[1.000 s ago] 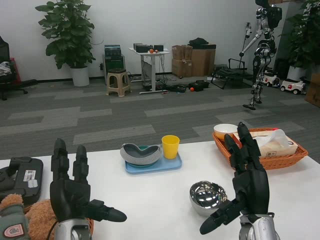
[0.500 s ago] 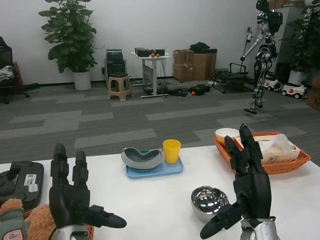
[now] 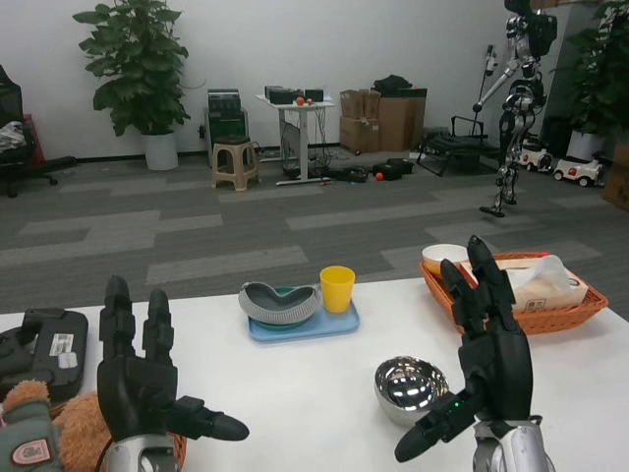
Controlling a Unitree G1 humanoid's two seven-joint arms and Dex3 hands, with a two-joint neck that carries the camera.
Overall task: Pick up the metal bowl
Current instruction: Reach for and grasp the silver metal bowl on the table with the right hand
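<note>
We see the bowl (image 3: 411, 388) on the table (image 3: 295, 383), our right hand (image 3: 486, 364) spread empty beside it, perhaps touching; left hand (image 3: 142, 379) also spread, empty.

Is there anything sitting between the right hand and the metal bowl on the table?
Nothing visible. The right hand is raised and open just right of the metal bowl, its thumb reaching toward the bowl's near rim, with only bare white table around the bowl.
</note>
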